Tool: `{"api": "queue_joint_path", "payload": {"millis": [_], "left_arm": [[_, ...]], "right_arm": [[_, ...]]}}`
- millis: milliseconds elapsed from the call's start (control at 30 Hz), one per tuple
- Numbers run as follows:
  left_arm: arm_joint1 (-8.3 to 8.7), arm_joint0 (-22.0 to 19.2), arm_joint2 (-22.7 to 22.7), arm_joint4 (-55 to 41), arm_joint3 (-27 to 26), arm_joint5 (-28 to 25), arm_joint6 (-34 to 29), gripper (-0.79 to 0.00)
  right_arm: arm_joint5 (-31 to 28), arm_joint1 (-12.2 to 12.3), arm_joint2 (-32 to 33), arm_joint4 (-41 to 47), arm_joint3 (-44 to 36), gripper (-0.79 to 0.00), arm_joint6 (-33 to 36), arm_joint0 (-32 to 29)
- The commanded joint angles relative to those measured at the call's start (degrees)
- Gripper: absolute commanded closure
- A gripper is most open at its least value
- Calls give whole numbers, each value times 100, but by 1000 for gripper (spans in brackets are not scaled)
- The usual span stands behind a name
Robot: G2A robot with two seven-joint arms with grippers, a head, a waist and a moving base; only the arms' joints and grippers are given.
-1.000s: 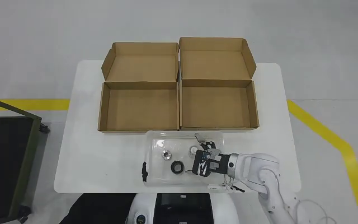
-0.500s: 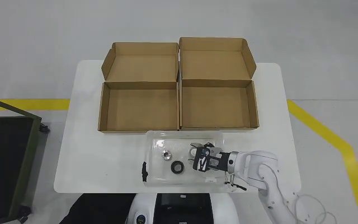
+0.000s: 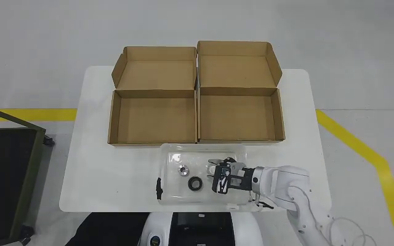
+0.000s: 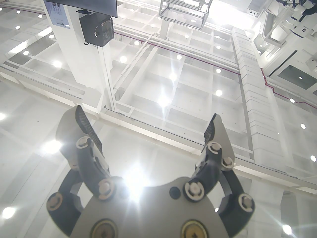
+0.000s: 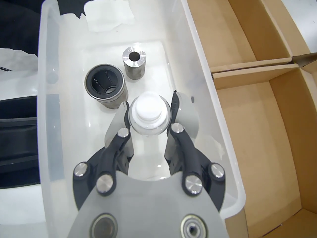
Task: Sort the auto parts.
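Observation:
My right gripper (image 5: pixel 149 111) is inside a clear plastic bin (image 5: pixel 198 58), shut on a white stepped round part (image 5: pixel 148 110) standing on the bin floor. Beside it stand a dark linear bearing (image 5: pixel 105 85) and, further along, a steel bushing (image 5: pixel 134 61). From above, the right gripper (image 3: pixel 215 174) is in the right half of the bin (image 3: pixel 203 147), with the bearing (image 3: pixel 196 182) and the bushing (image 3: pixel 182 170) to its left. My left gripper (image 4: pixel 148 125) is open and empty, pointing up at the ceiling.
Two open cardboard boxes, a left box (image 3: pixel 154 120) and a right box (image 3: pixel 237 117), lie side by side just beyond the bin with their lids folded back. Their walls (image 5: pixel 250 68) stand close to the bin's far rim. A strip of black tape (image 5: pixel 74 3) sits on the bin's end.
My right gripper has shifted a little toward the white part inside the bin, and its fingers now press on the part's sides. The bearing and bushing have stayed put.

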Motion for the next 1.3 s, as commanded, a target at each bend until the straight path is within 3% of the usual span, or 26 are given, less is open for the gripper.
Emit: {"api": "queue_joint_path", "payload": {"millis": [0, 300, 600, 767, 1267], "left_arm": [[0, 0, 0, 0, 0, 0, 0, -785], [0, 0, 0, 0, 0, 0, 0, -785], [0, 0, 0, 0, 0, 0, 0, -785], [0, 0, 0, 0, 0, 0, 0, -785], [0, 0, 0, 0, 0, 0, 0, -785]], "right_arm": [[-4, 16, 13, -10, -139, 0, -24, -25], [210, 55, 42, 212, -405, 0, -978, -11], [462, -13, -281, 973, 436, 0, -2469, 474], [526, -46, -419, 1322, 708, 0, -2971, 670], [779, 6, 197, 2159, 272, 0, -4108, 354]]}}
